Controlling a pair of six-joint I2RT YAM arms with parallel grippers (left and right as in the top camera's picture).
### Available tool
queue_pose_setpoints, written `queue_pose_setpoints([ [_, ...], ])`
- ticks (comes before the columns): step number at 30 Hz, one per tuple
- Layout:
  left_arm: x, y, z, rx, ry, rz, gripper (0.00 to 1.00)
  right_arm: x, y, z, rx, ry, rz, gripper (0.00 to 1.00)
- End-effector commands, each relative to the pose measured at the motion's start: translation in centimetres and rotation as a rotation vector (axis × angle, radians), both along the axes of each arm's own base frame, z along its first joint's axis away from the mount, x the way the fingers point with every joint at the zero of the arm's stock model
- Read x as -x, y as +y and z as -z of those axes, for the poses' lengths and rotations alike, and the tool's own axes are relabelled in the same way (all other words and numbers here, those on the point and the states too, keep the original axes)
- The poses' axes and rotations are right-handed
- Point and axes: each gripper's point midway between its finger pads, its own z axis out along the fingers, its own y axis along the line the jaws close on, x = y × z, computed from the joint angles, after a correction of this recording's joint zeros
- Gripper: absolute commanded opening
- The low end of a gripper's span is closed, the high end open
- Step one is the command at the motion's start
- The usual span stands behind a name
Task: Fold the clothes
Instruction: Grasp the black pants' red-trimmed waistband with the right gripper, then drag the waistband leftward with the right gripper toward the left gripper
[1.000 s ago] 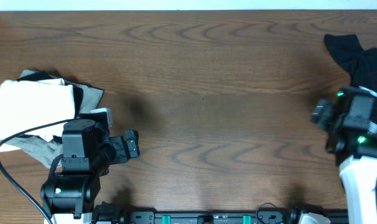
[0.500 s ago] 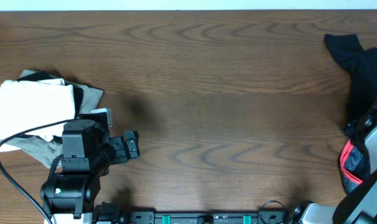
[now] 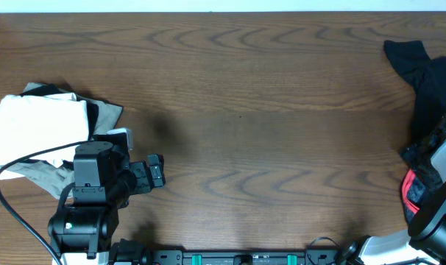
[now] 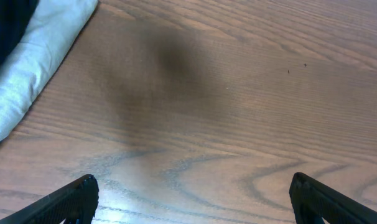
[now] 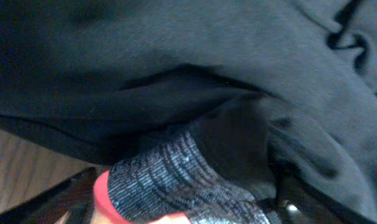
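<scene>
Leggings (image 3: 422, 81) lie bunched at the worktop's (image 3: 267, 110) right edge, right hand (image 5: 188, 202) buried at their grey waistband (image 5: 170, 168), grip impossible to judge, left hand (image 4: 188, 199) open and idle; a firm pinch on the band alone looks wisest before dragging them centre.

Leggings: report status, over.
Left gripper open above table. Right gripper open, straddling leggings waistband. Leggings bunched, unfolded. Folded pile far left, out of the way.

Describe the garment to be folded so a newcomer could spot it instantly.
On the wooden table, look to the far right edge. The black leggings lie unfolded in a long crumpled strip, coral-red trim at the near end; the white garment and olive-grey garment at left are folded together.
</scene>
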Motion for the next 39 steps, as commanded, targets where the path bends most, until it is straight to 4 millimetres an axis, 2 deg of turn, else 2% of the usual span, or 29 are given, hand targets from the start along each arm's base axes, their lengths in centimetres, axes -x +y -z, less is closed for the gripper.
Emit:
queue_pose_setpoints([
  [1,-0.1,-0.1,-0.6,0.009,-0.012,0.000,0.98,-0.2,-0.4,0.0,-0.003,-0.011,0.011,0.61],
  [3,-0.1,-0.1,-0.6,0.009,-0.012,0.000,0.98,-0.5,-0.2,-0.1,-0.013,-0.025,0.006,0.31],
  [4,-0.1,-0.1,-0.6,0.009,-0.013,0.000,0.98,-0.7,-0.1,-0.3,-0.015,-0.037,0.003,0.20],
  [5,-0.1,-0.1,-0.6,0.009,-0.013,0.000,0.98,-1.0,0.0,-0.5,-0.020,-0.054,-0.002,0.14],
  [7,-0.1,-0.1,-0.6,0.009,-0.013,0.000,0.98,-2.2,0.4,-1.5,-0.036,-0.104,-0.039,0.09],
  [9,-0.1,-0.1,-0.6,0.009,-0.013,0.000,0.98,-4.4,1.5,-3.3,-0.067,-0.191,-0.123,0.08],
  [12,-0.1,-0.1,-0.6,0.009,-0.013,0.000,0.98,-8.3,4.4,-7.2,-0.117,-0.354,-0.286,0.08],
  [14,-0.1,-0.1,-0.6,0.009,-0.013,0.000,0.98,-11.0,8.2,-10.4,-0.174,-0.476,-0.443,0.08],
  [17,-0.1,-0.1,-0.6,0.009,-0.013,0.000,0.98,-13.8,15.5,-14.3,-0.277,-0.624,-0.698,0.08],
  [19,-0.1,-0.1,-0.6,0.009,-0.014,0.000,0.98,-15.0,20.6,-16.4,-0.324,-0.696,-0.853,0.08],
  [22,-0.1,-0.1,-0.6,0.009,-0.013,0.000,0.98,-16.6,28.4,-18.5,-0.338,-0.781,-1.079,0.14],
  [24,-0.1,-0.1,-0.6,0.009,-0.013,0.000,0.98,-17.3,33.0,-19.6,-0.318,-0.832,-1.199,0.25],
  [25,-0.1,-0.1,-0.6,0.009,-0.013,0.000,0.98,-17.6,34.5,-19.8,-0.297,-0.844,-1.229,0.38],
  [26,-0.1,-0.1,-0.6,0.009,-0.013,0.000,0.98,-17.9,35.6,-19.8,-0.258,-0.845,-1.242,0.58],
  [27,-0.1,-0.1,-0.6,0.009,-0.013,0.000,0.98,-18.1,36.1,-19.7,-0.212,-0.837,-1.238,0.69],
  [29,-0.1,-0.1,-0.6,0.009,-0.013,0.000,0.98,-18.3,36.0,-19.3,-0.135,-0.808,-1.209,0.75],
  [31,-0.1,-0.1,-0.6,0.009,-0.013,0.000,0.98,-18.3,35.1,-18.9,-0.091,-0.775,-1.175,0.80],
  [34,-0.2,-0.1,-0.7,0.009,-0.016,0.000,0.98,-18.0,32.1,-17.7,-0.043,-0.692,-1.096,0.86],
  [37,-0.4,-0.2,-0.8,0.014,-0.027,0.003,0.98,-17.4,28.2,-16.7,-0.019,-0.618,-1.006,0.88],
  [39,-0.7,-1.0,-1.2,0.054,-0.046,0.036,0.98,-16.8,24.9,-15.8,-0.015,-0.567,-0.928,0.89],
])
